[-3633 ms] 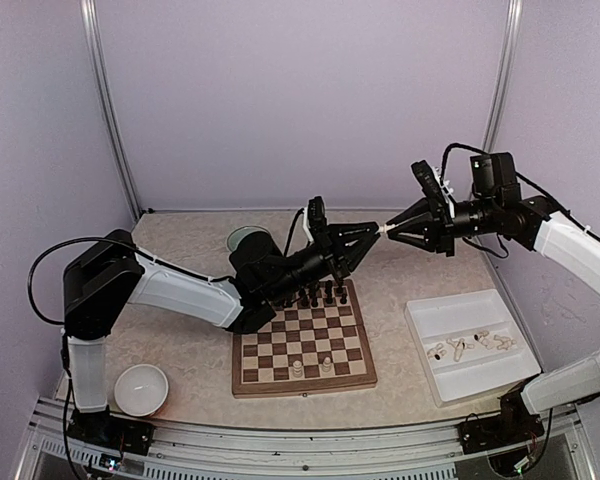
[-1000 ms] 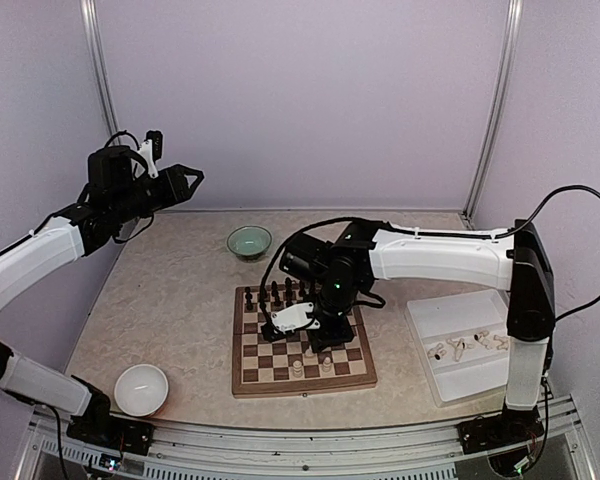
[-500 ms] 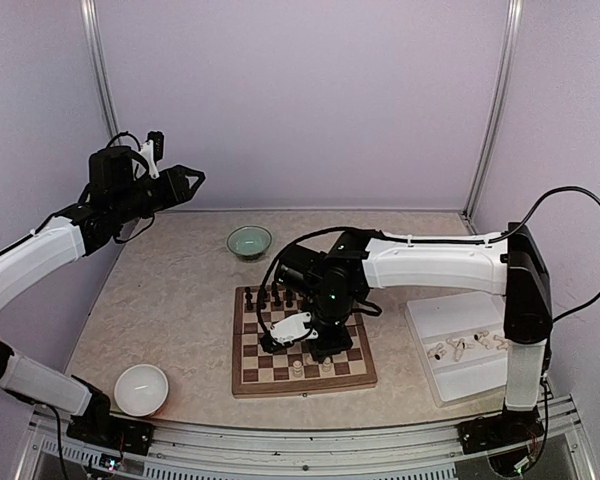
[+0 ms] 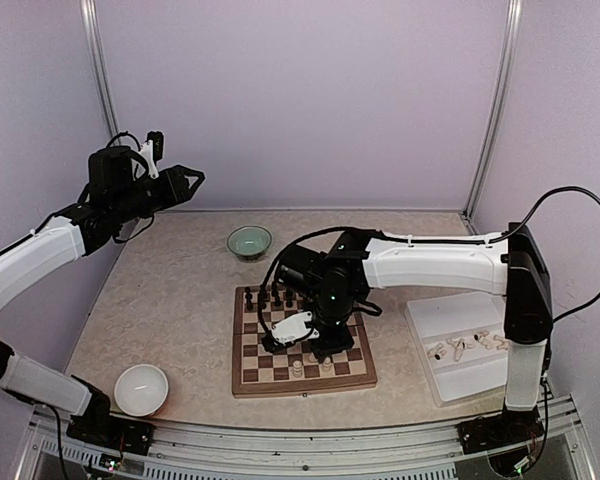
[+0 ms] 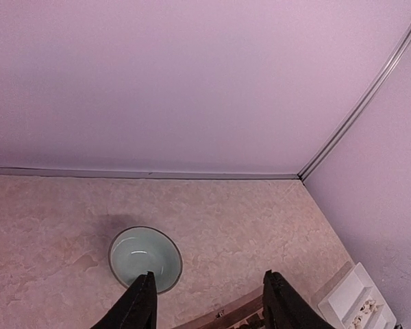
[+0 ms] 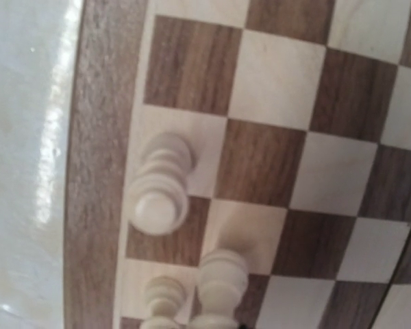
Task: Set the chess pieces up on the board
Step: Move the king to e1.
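We see the right hand set low over the near right part of the board. Its arm reaches in from the right and covers many of the middle squares from above. Its fingers are pressed nearly together, but they lie outside its own wrist view, though they most likely pinch a cream chess piece. That view shows three cream chess pieces upright near the board's border, two of them cut off by the frame's bottom edge. From above, two stand in the nearest ranks just beside the hand. Dark chessmen line the far rank. Loose cream pieces lie in the white tray, right of the board and apart from it. The left hand hangs high at the far left, fingers spread around nothing, looking down on a green bowl beyond the board. A white bowl sits on the table at its near left.
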